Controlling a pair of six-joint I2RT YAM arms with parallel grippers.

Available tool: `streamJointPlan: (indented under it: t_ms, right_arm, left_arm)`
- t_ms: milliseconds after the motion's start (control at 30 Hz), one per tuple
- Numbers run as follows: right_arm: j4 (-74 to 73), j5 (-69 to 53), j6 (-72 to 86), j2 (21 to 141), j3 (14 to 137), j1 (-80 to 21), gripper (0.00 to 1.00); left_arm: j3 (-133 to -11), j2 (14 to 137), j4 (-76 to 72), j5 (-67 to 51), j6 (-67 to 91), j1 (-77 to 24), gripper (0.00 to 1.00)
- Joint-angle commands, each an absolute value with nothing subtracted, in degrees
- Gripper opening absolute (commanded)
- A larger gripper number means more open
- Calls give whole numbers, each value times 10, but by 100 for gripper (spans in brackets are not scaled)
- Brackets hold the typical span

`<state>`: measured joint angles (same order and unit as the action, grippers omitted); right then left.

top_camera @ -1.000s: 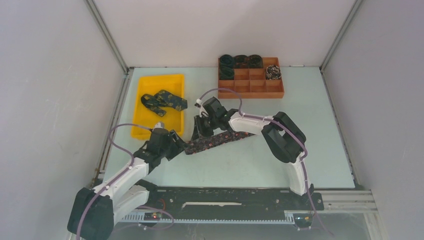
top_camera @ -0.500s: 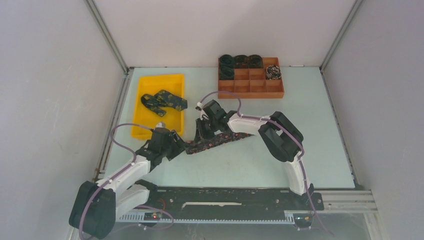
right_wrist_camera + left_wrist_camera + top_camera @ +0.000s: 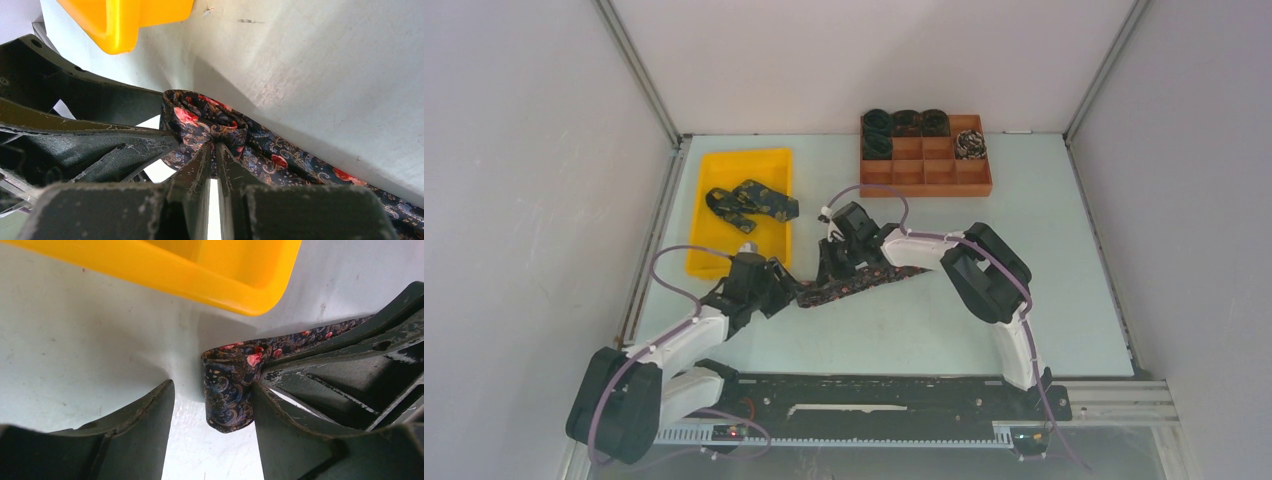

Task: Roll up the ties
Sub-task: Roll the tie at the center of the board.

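Pinching the rolled end of the tie [image 3: 210, 120], the right gripper [image 3: 212, 150] is holding its fingers almost together, with only a sliver of light between them. The left gripper [image 3: 212, 387] is standing wide around the same small coil: one finger is touching the fabric, and the other is staying clear across a strip of bare counter [image 3: 1044, 250]. A corner of the yellow tray [image 3: 724, 245] is crowding in just beside both grippers, and a second tie [image 3: 749, 200] is lying loosely folded inside it. At the far edge, well apart, an orange divider box [image 3: 924, 190] is carrying rolled ties [image 3: 906, 122] in five of its compartments. The held tie is showing dark navy paisley with red flowers. Its coil is sitting on the counter by the tray corner, and its flat tail is running off under the right arm. Compared with a second ago, the left arm's elbow is sitting slightly further inward, while the tie is lying where it was.
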<state>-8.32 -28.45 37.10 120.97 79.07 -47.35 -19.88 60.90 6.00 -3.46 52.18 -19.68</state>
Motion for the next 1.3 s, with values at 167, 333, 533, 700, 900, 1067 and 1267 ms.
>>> streamJointPlan:
  t_ms: [167,333,533,700,900,1067,1267]
  right_arm:
    - [-71,-283,357,1211,773,-473,10]
    - [-67,-285,357,1212,773,-473,9]
    - [-65,-286,359,1211,773,-474,9]
    - [-57,-287,365,1205,773,-472,9]
    - [-40,-293,374,1177,774,-461,9]
    - [-55,-293,367,1151,773,-456,11]
    - [-76,-281,360,1137,762,-456,11]
  left_arm:
    - [-204,652,-18,-57,582,-192,64]
    - [-187,691,-58,-76,610,-190,60]
    - [-184,708,-83,-85,616,-190,47]
    - [-191,713,-75,-87,608,-191,20]
    - [-209,710,-43,-81,589,-191,3]
    - [-255,693,53,-30,544,-205,0]
    - [-305,687,154,43,489,-221,0]
